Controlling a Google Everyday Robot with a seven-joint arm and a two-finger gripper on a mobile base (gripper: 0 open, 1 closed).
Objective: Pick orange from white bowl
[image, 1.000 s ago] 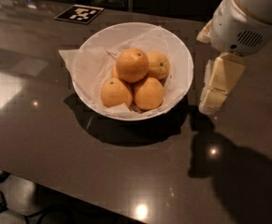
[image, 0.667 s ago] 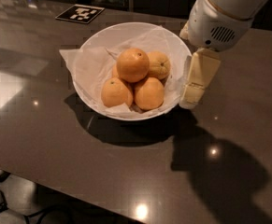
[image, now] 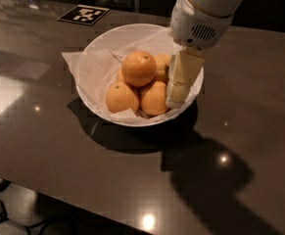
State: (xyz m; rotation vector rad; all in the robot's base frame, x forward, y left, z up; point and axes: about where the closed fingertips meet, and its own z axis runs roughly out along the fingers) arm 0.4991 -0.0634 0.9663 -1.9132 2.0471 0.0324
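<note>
Far left: dark glossy table [image: 29,131], with a black-and-white printed tag [image: 83,14] lying flat near the back edge.

Next, near the middle: the white bowl [image: 113,33], lined with crumpled white paper [image: 90,70] that spills over the left rim. Inside, a heap of fruit. Lower left, a paler fruit [image: 121,97]; beside it, another [image: 154,98]; behind, a third [image: 162,65], partly hidden. On top of the heap, resting against all of these, the orange [image: 138,68]: rounder and deeper in colour, sitting free with nothing gripping it.

Just right of the orange: the gripper [image: 176,101], cream-coloured, pointing down above the right side of the bowl, near the orange and beside the lower right fruit. Seen side-on, fully open; apparently carrying nothing. Above it, the bulky white wrist housing [image: 201,18], hanging over the bowl's right rim.

Further right and toward the front: only the arm's broad shadow [image: 205,175] on the table.

Judged on progress: approach looks largely done, with the gripper still above the bowl. Left to do: line up over the orange, close on it, and lift it clear of the bowl without dragging the paper or the neighbouring fruit along.
</note>
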